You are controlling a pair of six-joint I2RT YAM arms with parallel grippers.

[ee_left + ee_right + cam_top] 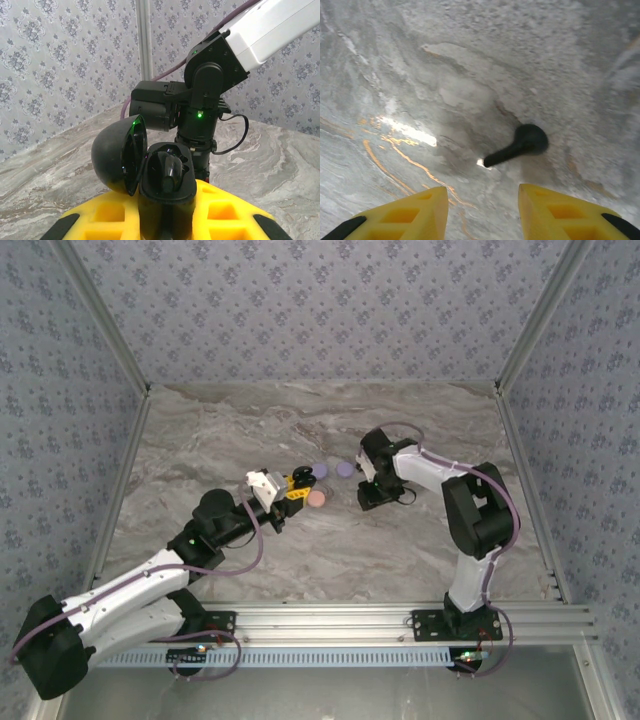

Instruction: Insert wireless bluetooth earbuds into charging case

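Right gripper (482, 195), released, is hovering over a black earbud (525, 142) lying just ahead of it. Left gripper (165, 212) is grasping the open case (165, 172).

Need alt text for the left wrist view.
An open black charging case sits clamped in the left gripper, between its yellow fingers, lid swung left, a black earbud seated inside. Behind it, the right arm hangs over the marble table.

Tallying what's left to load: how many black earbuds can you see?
2: one black earbud sits in the open charging case; another lies on the table before the right gripper. More may be hidden.
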